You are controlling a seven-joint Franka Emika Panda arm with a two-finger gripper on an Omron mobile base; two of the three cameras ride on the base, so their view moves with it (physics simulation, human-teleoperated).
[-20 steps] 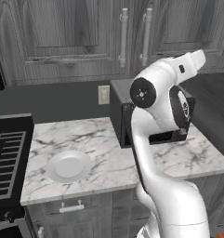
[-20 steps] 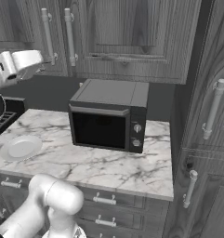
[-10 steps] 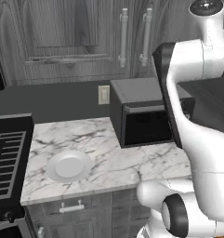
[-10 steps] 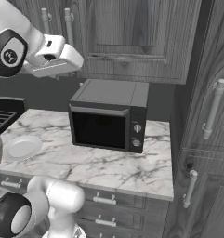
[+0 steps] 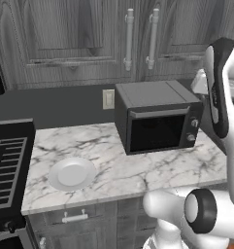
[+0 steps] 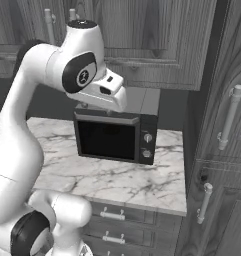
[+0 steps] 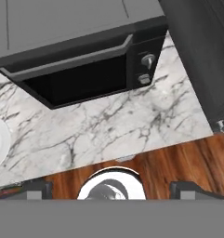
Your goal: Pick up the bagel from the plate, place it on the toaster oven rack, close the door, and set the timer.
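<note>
Overhead, gripper point(image 7: 111, 189) fingers point(image 7: 36, 189) spread wide, holding nothing, in front of the toaster oven point(image 7: 81, 51) and higher than its top.
One door point(image 5: 158, 132), shut, two knobs point(image 6: 147, 145) beside it. One white plate point(image 5: 72, 173) left of the oven on the marble counter point(image 5: 108, 165); no bagel discernible on it.

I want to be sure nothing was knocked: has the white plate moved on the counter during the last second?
No. In the left base view the plate lies at the same spot between stove and toaster oven.
</note>
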